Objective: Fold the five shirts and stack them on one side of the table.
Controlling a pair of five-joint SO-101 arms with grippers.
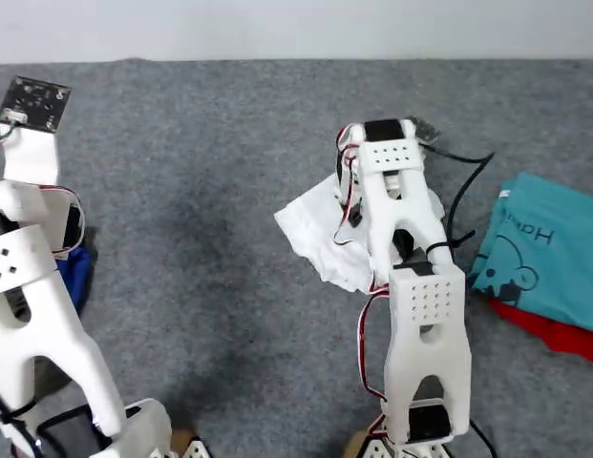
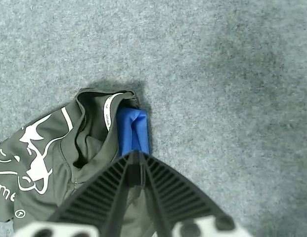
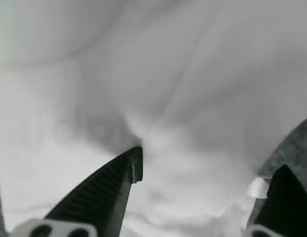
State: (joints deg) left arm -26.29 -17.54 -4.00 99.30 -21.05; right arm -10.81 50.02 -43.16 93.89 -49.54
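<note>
My left gripper (image 2: 138, 157) is shut, its tips empty and well above a folded blue shirt (image 2: 131, 129) that lies against a dark grey shirt (image 2: 59, 158) with white print. The blue shirt (image 1: 74, 272) peeks out beside the left arm at the table's left edge. My right gripper (image 3: 207, 175) stands open, pointing down close over a crumpled white shirt (image 3: 183, 89). That white shirt (image 1: 315, 234) lies mid-table, partly under the right arm. A teal shirt (image 1: 549, 248) lies at the right edge on top of a red shirt (image 1: 554, 334).
Grey carpet-like table cover (image 1: 201, 191) stretches bare between the two arms and along the far side. A black cable (image 1: 468, 191) loops from the right arm toward the teal shirt.
</note>
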